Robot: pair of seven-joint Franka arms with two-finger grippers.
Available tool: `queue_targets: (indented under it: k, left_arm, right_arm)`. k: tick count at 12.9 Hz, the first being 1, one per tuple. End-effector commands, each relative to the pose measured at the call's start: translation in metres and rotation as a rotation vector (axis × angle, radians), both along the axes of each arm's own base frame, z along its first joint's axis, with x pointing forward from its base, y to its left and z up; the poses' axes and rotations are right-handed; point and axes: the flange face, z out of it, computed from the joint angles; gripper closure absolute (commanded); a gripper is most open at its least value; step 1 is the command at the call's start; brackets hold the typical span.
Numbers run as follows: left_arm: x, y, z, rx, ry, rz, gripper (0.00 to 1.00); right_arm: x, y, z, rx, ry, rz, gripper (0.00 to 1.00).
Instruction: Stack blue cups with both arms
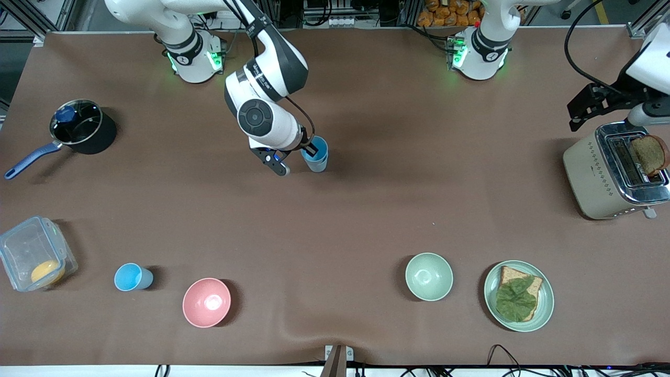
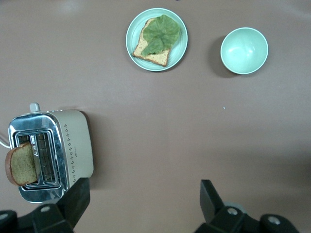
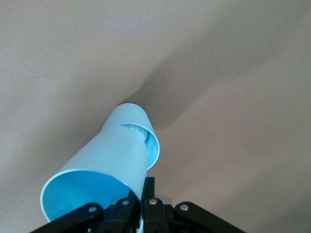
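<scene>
Plastic, thin-walled and tapered, so probably next to no weight, a bit springy under a squeeze and fairly slick on the outside. Looks unlikely to break but easy to tip or knock sideways. Best taken at the rim, one finger inside and one outside, rather than across the body. Exactly that on the held cup [image 1: 315, 145] right now: right gripper [image 1: 309, 152] closed onto its wall near the lip, one finger down inside. Seems to sit partway into a lower cup [image 1: 317, 166] standing on the table [image 1: 419, 183], well farther from the front camera than the pink bowl [image 1: 206, 302]. From the right wrist view, held cup [image 3: 97, 165] poking out of the lower cup [image 3: 133, 114], right gripper [image 3: 141, 201] tight on the lip. Might jam if pushed in crooked, and might drag the lower one up if lifted without a steadying hold. One more loose cup [image 1: 133, 276] upright between the pink bowl and the clear container [image 1: 31, 259], nothing touching it. Left gripper [image 1: 582, 112] up over the toaster [image 1: 612, 175] at its own end, fingers [image 2: 77, 199] spread wide, empty, waiting.
</scene>
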Motion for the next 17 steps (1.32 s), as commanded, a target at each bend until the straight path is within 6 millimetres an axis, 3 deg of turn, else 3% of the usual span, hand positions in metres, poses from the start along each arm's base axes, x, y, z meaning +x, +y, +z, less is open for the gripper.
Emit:
queue_targets:
  k: [1, 4, 5, 6, 7, 10, 11, 12, 15, 17]
  left_arm:
    - [0.000, -0.004, -0.001, -0.013, 0.002, -0.009, 0.00]
    - [0.003, -0.006, -0.006, -0.013, 0.008, -0.010, 0.00]
    - [0.002, -0.005, -0.005, -0.013, 0.007, -0.013, 0.00]
    - [0.002, -0.001, -0.004, -0.012, 0.008, -0.018, 0.00]
    - [0.002, 0.000, -0.003, -0.012, 0.007, -0.019, 0.00]
    - [0.002, 0.002, -0.001, -0.011, 0.006, -0.048, 0.00]
    - [0.002, 0.001, -0.001, -0.010, 0.008, -0.057, 0.00]
    - [0.002, 0.001, -0.001, -0.018, 0.008, -0.056, 0.00]
    - [0.002, 0.000, -0.001, -0.045, 0.012, -0.055, 0.00]
    - [0.001, -0.001, 0.005, -0.084, 0.010, -0.049, 0.00]
  right_arm:
    - [-0.012, 0.004, 0.000, -0.001, 0.012, -0.025, 1.00]
    - [-0.013, 0.004, -0.002, -0.003, 0.014, -0.023, 1.00]
    - [-0.014, 0.005, -0.005, -0.008, 0.020, -0.021, 0.95]
    - [-0.015, 0.006, -0.006, -0.013, 0.023, -0.028, 0.43]
    - [-0.014, 0.006, -0.002, -0.029, 0.025, -0.075, 0.00]
    - [0.001, 0.001, 0.023, -0.031, -0.015, -0.049, 0.00]
    - [0.014, -0.013, 0.033, -0.037, -0.020, -0.002, 0.00]
    - [0.034, -0.039, 0.049, -0.034, -0.020, 0.051, 0.00]
    - [0.090, -0.155, 0.088, 0.053, -0.080, 0.249, 0.00]
    - [0.103, -0.215, 0.104, 0.023, -0.099, 0.381, 0.00]
